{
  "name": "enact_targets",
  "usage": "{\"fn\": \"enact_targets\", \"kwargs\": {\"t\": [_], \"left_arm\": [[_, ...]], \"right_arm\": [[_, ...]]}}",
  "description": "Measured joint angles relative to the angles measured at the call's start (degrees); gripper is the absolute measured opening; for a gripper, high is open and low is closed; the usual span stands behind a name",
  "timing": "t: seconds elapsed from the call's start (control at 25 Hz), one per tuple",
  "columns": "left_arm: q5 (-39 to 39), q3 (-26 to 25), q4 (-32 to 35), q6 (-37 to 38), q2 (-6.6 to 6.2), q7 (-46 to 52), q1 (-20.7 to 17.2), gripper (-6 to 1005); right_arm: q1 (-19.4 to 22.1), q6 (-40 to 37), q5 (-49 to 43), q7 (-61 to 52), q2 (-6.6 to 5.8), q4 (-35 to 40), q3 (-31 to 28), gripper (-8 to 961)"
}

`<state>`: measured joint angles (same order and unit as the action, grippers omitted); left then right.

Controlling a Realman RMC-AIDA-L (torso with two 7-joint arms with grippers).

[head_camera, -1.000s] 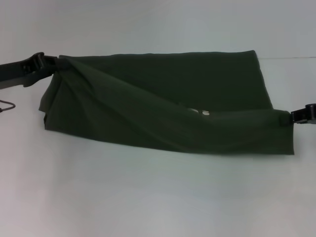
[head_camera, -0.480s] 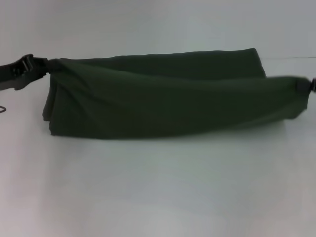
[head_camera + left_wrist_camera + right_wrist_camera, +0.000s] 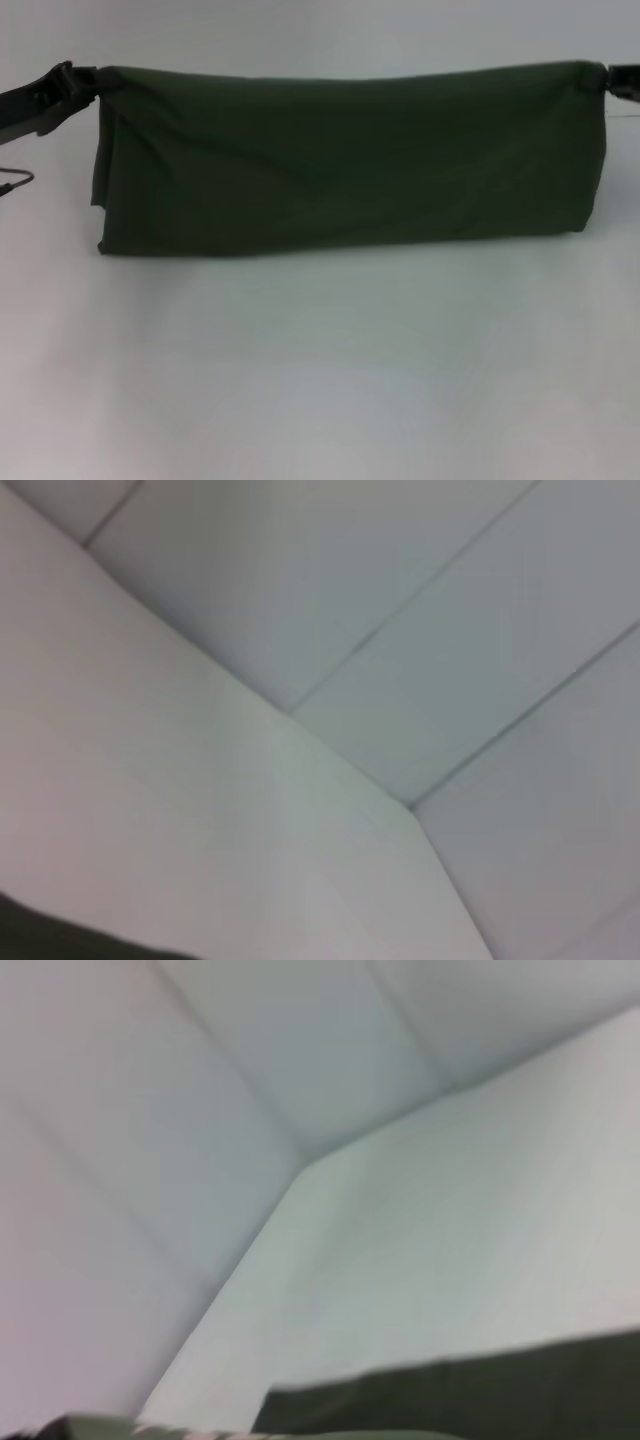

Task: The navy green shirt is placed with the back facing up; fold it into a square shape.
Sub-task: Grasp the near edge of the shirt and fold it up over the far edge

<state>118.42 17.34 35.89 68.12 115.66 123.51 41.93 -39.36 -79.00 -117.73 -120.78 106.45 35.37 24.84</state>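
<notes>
Olive-green fabric is now hanging as a broad, nearly flat curtain between the two arms: the navy green shirt (image 3: 345,160) is being held up by its top edge, which is running almost level across the head view, while its lower edge is resting on or just above the white surface (image 3: 320,380). A second ago the right corner was sitting low and near the front, with the cloth draped in a slanting fold and a small pale snap or tag showing; since then the right end effector (image 3: 612,78) has been rising and carrying that corner up and back, so the sag is gone and the panel is pulled taut. The left end effector (image 3: 88,80) is staying clamped on the opposite top corner at much the same height. Both appear to be gripping the fabric, since each corner is bunched at the black fingers. The wrist views are showing mostly the pale surface and wall, with only slivers of dark cloth at the picture edges. Judging by this, the fold is in mid-carry: the lifted half is likely about to be swept over and laid down, and keeping both corners level should decide how square the result is.
</notes>
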Motion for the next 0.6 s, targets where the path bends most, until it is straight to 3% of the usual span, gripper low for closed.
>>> {"fn": "enact_targets", "kwargs": {"t": [0.2,0.24,0.28,0.32,0.48,0.6], "left_arm": [[-3.96,0.04,-2.95,-7.25,2.11,-6.46,1.70,50],[-3.96,0.04,-2.95,-7.25,2.11,-6.46,1.70,50],[-5.46,0.06,-4.23,-9.50,2.57,-8.69,2.14,50],[-6.86,0.06,-5.47,-12.03,3.03,-11.46,2.57,50],[-12.13,0.06,-9.23,-18.42,4.41,-20.42,3.71,50],[-17.21,0.07,-11.99,-21.99,5.35,-28.19,4.42,49]], "right_arm": [[-2.89,11.73,0.43,3.18,2.90,-1.14,1.46,50],[-3.53,14.33,0.46,3.93,3.78,-1.34,1.98,50],[-4.56,19.79,0.52,5.77,5.46,-1.64,2.92,51],[-4.56,19.79,0.52,5.77,5.46,-1.64,2.92,51],[-6.97,30.63,0.73,10.43,8.43,-3.77,3.93,53],[-9.32,37.99,1.32,14.85,9.88,-7.07,3.99,54]]}}
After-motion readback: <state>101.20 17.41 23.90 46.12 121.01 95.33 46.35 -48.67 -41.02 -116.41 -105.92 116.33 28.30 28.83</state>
